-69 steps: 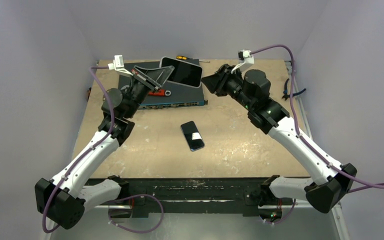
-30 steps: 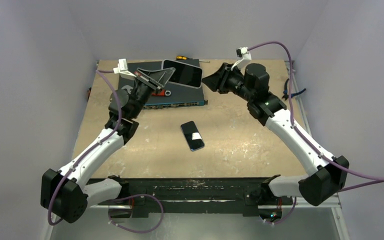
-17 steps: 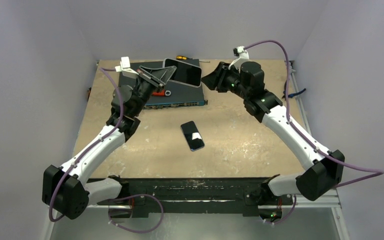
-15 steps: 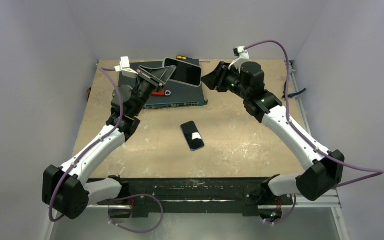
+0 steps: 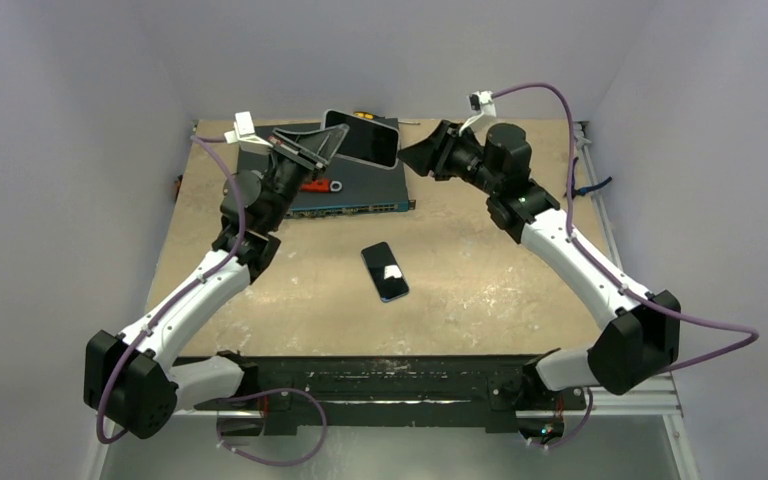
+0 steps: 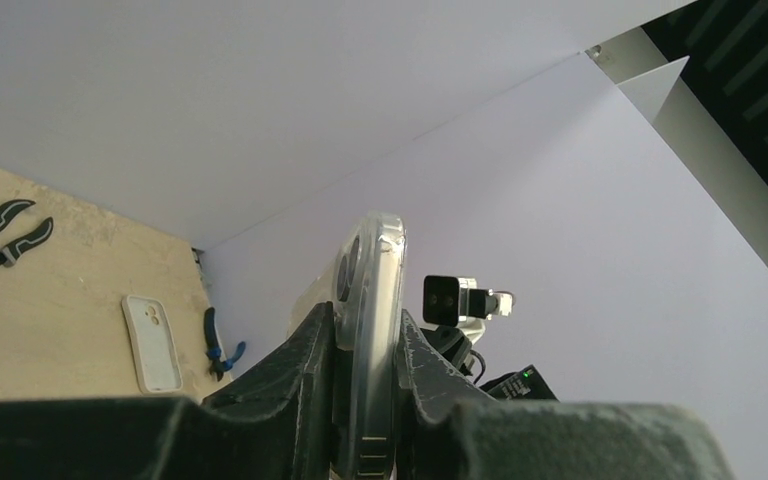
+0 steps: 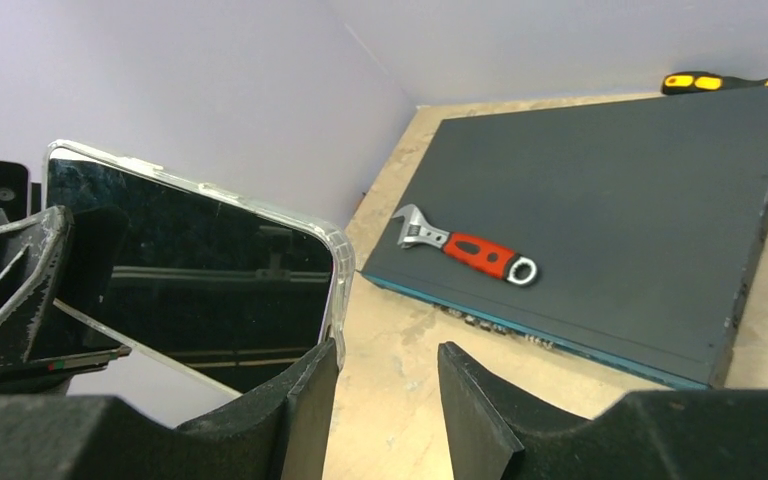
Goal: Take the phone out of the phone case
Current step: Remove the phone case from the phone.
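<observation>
The phone [image 5: 362,138] has a dark screen and sits in a clear phone case [image 7: 338,262]. It is held up over the back of the table. My left gripper [image 5: 312,150] is shut on its left end; in the left wrist view the cased phone [image 6: 370,320] stands edge-on between the two fingers. My right gripper [image 5: 418,158] is open at the phone's right end. In the right wrist view the case's corner lies against the tip of the left finger [image 7: 312,395], and the gap between the fingers holds nothing.
A dark network switch [image 5: 365,192] lies under the held phone, with a red-handled wrench [image 7: 465,250] on it and a screwdriver [image 7: 715,82] behind. A second dark phone [image 5: 385,271] lies mid-table. Pliers [image 5: 588,185] and a white case [image 6: 152,343] lie at the right.
My left gripper has lowered the cased phone a little toward the back. The right gripper has come down with it, drawn in toward the phone's right end, and opened wider.
</observation>
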You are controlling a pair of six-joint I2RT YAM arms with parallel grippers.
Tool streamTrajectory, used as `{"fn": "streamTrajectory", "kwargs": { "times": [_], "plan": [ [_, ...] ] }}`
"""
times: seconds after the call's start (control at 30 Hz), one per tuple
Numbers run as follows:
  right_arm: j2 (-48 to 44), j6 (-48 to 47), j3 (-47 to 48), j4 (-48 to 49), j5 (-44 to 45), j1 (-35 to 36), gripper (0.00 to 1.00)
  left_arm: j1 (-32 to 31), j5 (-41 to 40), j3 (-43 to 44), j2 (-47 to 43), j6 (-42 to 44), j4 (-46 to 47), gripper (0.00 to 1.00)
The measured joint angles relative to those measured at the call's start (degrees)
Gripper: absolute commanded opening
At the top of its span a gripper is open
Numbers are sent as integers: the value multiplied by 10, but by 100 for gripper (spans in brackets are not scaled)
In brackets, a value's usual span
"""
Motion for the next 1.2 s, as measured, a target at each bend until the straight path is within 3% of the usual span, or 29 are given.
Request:
{"fn": "streamTrajectory", "kwargs": {
  "times": [0.73,1.0,1.2],
  "plan": [
    [-56,111,-71,129,-137,-10,49,-11,17,-22,-20,-23,131,0],
    [-74,149,-74,170,-226,32,48,-42,59,-23,-19,-73,161,0],
    [-77,150,-75,160,-242,45,48,-51,76,-30,-18,-89,177,0]
  ]
}}
